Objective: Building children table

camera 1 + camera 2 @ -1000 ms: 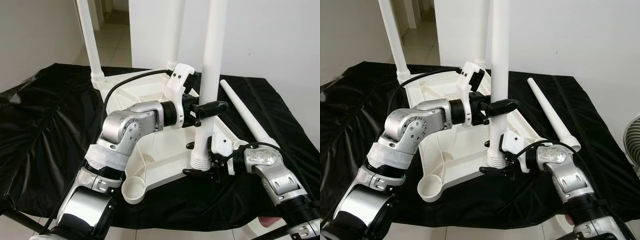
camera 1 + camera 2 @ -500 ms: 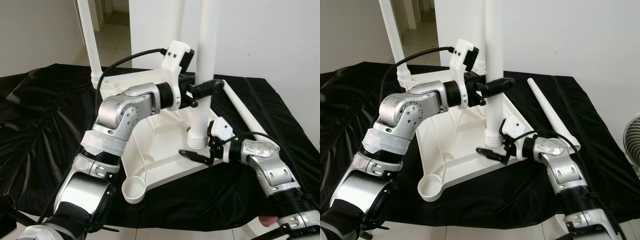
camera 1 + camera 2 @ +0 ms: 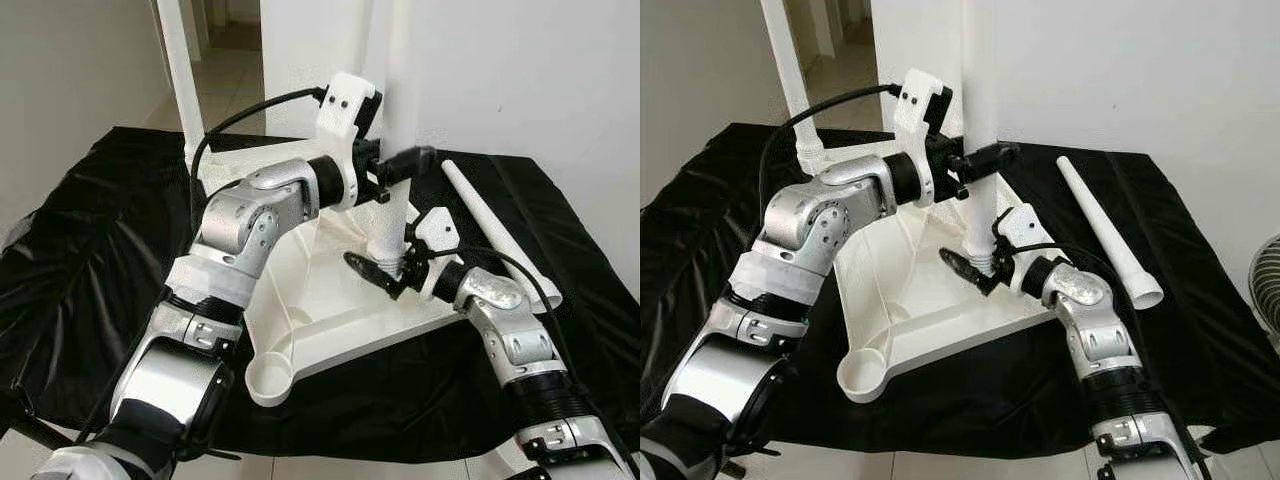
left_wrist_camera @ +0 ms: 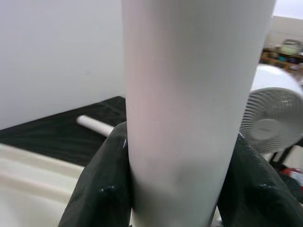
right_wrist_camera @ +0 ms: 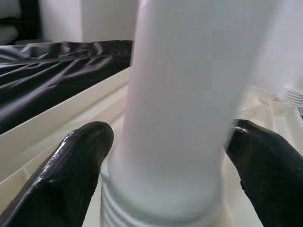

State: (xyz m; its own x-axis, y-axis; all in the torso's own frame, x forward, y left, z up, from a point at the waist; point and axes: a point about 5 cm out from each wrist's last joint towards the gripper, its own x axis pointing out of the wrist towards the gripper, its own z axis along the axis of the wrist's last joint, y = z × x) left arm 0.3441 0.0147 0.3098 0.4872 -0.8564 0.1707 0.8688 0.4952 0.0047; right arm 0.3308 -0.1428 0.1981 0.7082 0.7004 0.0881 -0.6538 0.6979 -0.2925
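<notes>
You see a smooth white plastic table top [image 3: 330, 300], upside down, its ribbed underside faintly glossy. The upright leg [image 3: 980, 60] looks like the same smooth white plastic, with a ridged, threaded end near the base. A loose leg [image 3: 495, 235] beside it has that matt-white plastic finish too. Under everything lies a black cloth [image 3: 90, 260], thin, wrinkled and slightly shiny. Your left gripper [image 3: 405, 165] and right gripper [image 3: 970, 268] have glossy black fingers [image 5: 71, 165]. The arms are brushed silver metal with white plastic camera housings.
</notes>
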